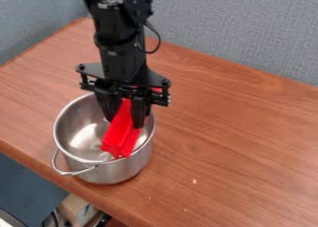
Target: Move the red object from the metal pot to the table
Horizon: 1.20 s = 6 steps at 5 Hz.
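The red object [122, 136] hangs from my gripper [125, 108], which is shut on its upper end. It tilts down into the metal pot [77, 138], with its lower end near the pot's right inner wall and rim. The shiny pot stands on the brown wood-grain table [236, 128], at its front left. My black arm rises straight up from the gripper toward the top of the view.
The table's rounded front edge [162, 215] runs diagonally below the pot. A grey wall [248, 26] stands behind the table. Bare tabletop lies to the right of the pot.
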### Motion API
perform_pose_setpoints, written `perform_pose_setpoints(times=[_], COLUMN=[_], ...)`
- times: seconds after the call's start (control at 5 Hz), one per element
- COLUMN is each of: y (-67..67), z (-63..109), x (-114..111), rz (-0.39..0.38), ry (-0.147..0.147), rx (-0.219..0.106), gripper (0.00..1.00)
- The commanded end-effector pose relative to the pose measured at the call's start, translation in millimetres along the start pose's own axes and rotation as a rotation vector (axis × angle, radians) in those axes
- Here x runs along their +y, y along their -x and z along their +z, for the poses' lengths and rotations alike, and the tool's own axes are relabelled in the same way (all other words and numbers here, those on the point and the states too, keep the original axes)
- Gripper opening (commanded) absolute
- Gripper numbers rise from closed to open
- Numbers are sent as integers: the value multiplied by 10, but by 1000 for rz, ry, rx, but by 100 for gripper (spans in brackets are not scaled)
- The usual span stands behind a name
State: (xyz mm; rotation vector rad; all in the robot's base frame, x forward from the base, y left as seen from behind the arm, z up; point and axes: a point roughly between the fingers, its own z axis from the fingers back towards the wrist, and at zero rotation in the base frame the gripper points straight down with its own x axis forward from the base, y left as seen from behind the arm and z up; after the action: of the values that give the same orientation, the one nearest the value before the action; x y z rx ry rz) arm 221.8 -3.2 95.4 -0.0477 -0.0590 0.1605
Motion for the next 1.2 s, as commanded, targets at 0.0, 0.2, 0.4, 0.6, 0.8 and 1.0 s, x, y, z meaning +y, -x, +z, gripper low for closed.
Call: perform_pose_setpoints(times=[0.0, 0.2, 0.4, 0.6, 0.8, 1.0], y=[-78, -86, -92, -85, -86, -64], z=[63, 21, -13, -46, -84, -127], x=[-52, -69, -73, -86, -112, -206], rz=[-17, -22, -27, -38, -48, -77], ry=[-2, -10, -24, -40, -46, -45], rx=[-36, -27, -19, -12, -5, 3], gripper=[0, 0, 0, 0, 0, 0])
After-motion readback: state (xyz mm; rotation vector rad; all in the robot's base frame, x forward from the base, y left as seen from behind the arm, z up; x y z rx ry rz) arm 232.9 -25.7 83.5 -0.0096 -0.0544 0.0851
